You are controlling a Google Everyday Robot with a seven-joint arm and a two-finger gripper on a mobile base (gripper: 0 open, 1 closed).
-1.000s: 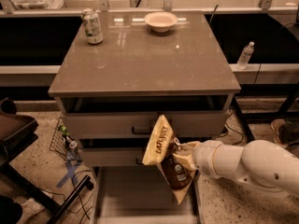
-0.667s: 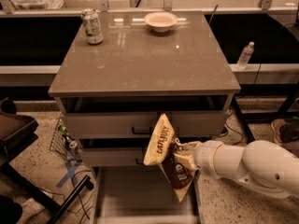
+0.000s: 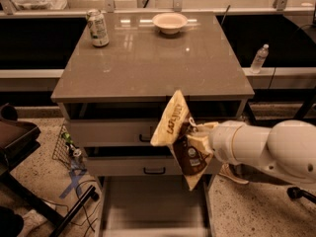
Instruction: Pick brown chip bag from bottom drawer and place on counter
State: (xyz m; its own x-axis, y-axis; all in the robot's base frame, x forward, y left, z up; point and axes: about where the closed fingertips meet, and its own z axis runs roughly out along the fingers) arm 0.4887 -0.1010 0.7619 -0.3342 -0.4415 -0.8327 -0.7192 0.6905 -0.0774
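Observation:
The brown chip bag (image 3: 178, 138), dark brown with tan-yellow edges, hangs tilted in the air in front of the cabinet's drawers, just below the counter's front edge. My gripper (image 3: 197, 141) comes in from the right on a white arm and is shut on the bag's right side. The bottom drawer (image 3: 153, 209) is pulled out below the bag, its pale floor bare. The counter (image 3: 148, 58) is the glossy grey-brown top behind and above the bag.
A drink can (image 3: 98, 27) stands at the counter's back left and a white bowl (image 3: 170, 22) at the back middle. Two upper drawers (image 3: 113, 132) with black handles are behind the bag. A water bottle (image 3: 258, 59) stands at right. A black stand (image 3: 29, 181) and cables lie at left.
The bag and gripper have risen slightly and moved a little right; a person's foot and a black chair wheel now show at lower right.

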